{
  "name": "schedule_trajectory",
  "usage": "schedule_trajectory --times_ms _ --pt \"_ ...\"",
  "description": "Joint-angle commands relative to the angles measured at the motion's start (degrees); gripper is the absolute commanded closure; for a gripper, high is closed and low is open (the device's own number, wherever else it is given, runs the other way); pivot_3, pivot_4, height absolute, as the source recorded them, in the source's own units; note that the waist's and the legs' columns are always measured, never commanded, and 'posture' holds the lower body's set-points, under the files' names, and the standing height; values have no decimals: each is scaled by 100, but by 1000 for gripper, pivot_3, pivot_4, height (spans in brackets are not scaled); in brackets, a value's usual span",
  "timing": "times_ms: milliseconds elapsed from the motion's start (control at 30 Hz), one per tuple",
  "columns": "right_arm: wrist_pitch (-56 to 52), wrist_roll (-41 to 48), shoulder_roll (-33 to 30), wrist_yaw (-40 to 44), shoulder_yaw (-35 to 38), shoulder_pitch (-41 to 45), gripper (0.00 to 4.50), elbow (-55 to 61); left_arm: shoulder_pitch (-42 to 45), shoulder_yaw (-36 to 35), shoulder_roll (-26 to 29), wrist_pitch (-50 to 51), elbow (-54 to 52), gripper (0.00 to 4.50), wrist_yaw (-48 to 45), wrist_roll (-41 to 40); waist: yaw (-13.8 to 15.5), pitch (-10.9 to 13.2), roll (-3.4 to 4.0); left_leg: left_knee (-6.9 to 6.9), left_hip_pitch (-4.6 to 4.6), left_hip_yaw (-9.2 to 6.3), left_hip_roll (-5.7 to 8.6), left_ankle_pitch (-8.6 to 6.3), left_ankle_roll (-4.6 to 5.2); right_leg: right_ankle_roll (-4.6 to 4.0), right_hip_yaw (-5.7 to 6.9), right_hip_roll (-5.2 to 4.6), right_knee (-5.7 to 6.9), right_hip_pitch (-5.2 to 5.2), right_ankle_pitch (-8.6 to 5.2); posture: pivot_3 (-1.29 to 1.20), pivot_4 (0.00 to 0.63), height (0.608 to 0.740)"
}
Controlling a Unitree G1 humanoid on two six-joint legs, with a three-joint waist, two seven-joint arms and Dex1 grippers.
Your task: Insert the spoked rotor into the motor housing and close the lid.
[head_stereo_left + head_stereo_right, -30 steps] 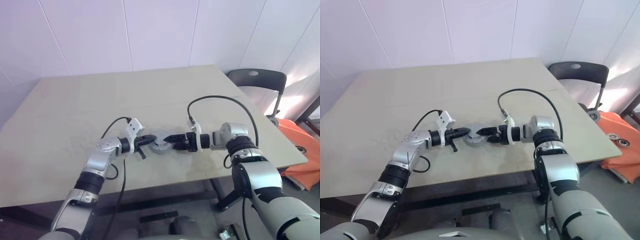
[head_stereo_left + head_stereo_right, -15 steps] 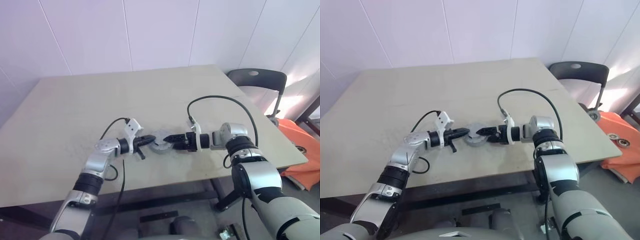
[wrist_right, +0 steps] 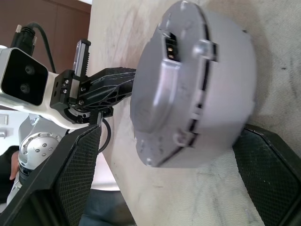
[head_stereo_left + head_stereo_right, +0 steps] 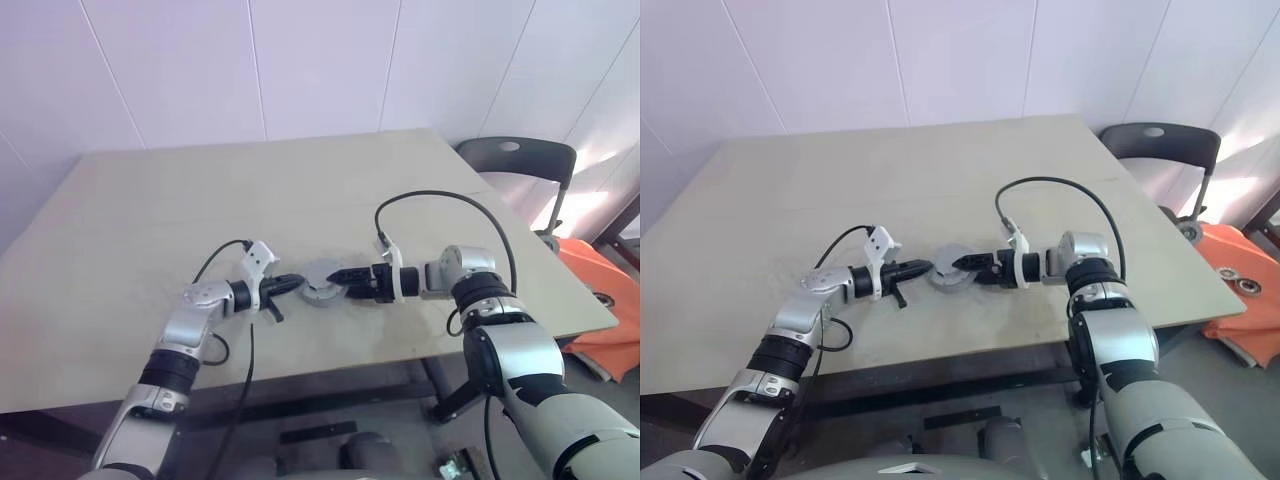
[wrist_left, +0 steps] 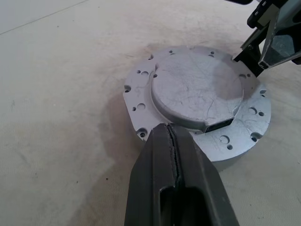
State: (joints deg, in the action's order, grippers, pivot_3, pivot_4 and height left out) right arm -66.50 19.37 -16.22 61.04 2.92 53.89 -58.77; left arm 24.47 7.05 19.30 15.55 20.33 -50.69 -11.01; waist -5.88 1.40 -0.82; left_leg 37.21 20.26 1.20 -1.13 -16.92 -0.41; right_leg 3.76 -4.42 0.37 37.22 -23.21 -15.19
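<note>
While the grey round assembly (image 4: pixel 322 283) (lid side apparently up) lies at frame centre, it is flanked by the wide-spread right gripper (image 4: pixel 343 275), seemingly steadying it; the left gripper (image 4: pixel 289 282), fingers pressed together, sits just beside.

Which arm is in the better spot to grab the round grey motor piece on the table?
The right. Its gripper has its fingers wide open on either side of the round grey motor piece, so it probably only needs to close. The left gripper is shut, its tip at the piece's rim.
</note>
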Motion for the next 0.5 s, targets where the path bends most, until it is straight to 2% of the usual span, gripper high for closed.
schedule_trajectory --times_ms 33,333,433,500 --pt "66 9 53 -44 8 78 17 20 -71 32 27 95 72 4500 14 47 1 0 0 0 0 0 0 0 0 0 0 0 0 0 0 0 0 740" --pt "83 66 55 -123 122 73 17 6 -14 64 -45 58 140 4500 45 73 14 0 0 1 0 0 0 0 0 0 0 0 0 0 0 0 0 740" --pt "101 95 80 -133 156 42 625 65 -21 71 -48 55 145 4500 42 76 22 0 1 2 1 0 1 0 0 0 1 0 1 0 0 0 0 740" --pt "118 102 108 -164 162 22 1296 80 -30 72 -48 59 137 4500 44 77 32 1 1 1 4 -1 1 0 0 0 1 -1 0 -3 0 0 0 740"
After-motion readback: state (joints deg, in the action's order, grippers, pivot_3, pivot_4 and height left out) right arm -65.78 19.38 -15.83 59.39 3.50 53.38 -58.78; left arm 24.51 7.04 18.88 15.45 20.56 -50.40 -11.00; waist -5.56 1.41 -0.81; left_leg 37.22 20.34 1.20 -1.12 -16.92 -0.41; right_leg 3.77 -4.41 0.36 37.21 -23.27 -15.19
